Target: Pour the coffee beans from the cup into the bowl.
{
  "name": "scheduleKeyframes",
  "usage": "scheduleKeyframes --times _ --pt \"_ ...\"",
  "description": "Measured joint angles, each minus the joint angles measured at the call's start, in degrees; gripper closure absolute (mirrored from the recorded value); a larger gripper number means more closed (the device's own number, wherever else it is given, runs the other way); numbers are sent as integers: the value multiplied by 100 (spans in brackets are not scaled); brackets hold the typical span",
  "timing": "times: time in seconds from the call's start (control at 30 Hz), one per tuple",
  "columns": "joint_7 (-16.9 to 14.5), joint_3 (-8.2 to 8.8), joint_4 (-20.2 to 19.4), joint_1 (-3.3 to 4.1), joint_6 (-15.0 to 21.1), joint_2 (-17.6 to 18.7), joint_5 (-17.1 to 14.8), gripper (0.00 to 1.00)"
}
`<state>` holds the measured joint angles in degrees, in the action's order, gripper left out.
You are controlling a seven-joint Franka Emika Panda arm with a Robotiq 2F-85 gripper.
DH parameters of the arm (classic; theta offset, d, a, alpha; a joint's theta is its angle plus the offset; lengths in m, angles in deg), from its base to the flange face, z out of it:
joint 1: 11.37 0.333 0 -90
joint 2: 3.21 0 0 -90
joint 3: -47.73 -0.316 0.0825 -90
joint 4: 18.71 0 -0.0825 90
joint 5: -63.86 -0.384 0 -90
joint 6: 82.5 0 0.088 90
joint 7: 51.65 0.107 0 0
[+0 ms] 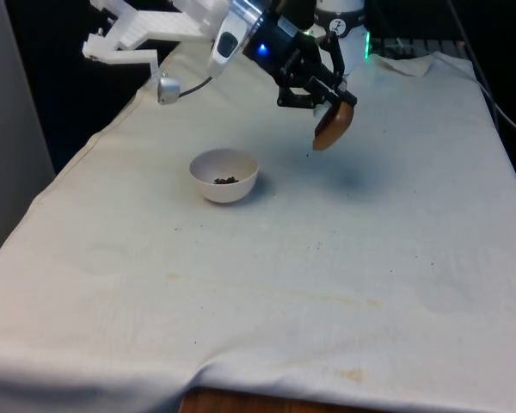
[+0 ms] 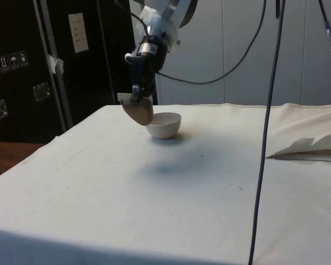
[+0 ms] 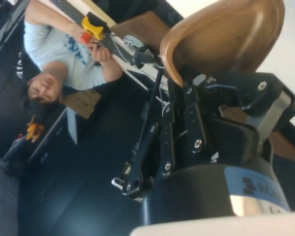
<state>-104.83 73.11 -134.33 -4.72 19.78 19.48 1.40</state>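
A white bowl [image 1: 224, 175] [image 2: 164, 125] sits on the cloth with a few dark coffee beans [image 1: 225, 180] in its bottom. My gripper [image 1: 328, 103] [image 2: 137, 98] [image 3: 214, 83] hangs in the air to the front view's right of the bowl, shut on a brown wooden cup [image 1: 334, 125] [image 2: 138, 111] [image 3: 221, 39]. The cup is tipped far over, with its mouth turned sideways and downward. Its inside looks empty in the wrist view. A dark speck [image 1: 313, 154] lies on the cloth just below the cup.
A white cloth [image 1: 327, 258] covers the table, and a few dark specks are scattered on it. Cables [image 2: 265, 138] hang in the foreground of the side view. A folded edge of cloth [image 2: 309, 149] lies at the side view's right. A person [image 3: 54, 59] holding a device appears in the wrist view.
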Motion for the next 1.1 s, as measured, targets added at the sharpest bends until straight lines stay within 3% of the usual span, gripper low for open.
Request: scheduleKeyframes --times 0.7,1.1 --pt "745 -413 86 -6 533 0 659 100" --pt "1008 -768 178 -6 1106 57 905 100"
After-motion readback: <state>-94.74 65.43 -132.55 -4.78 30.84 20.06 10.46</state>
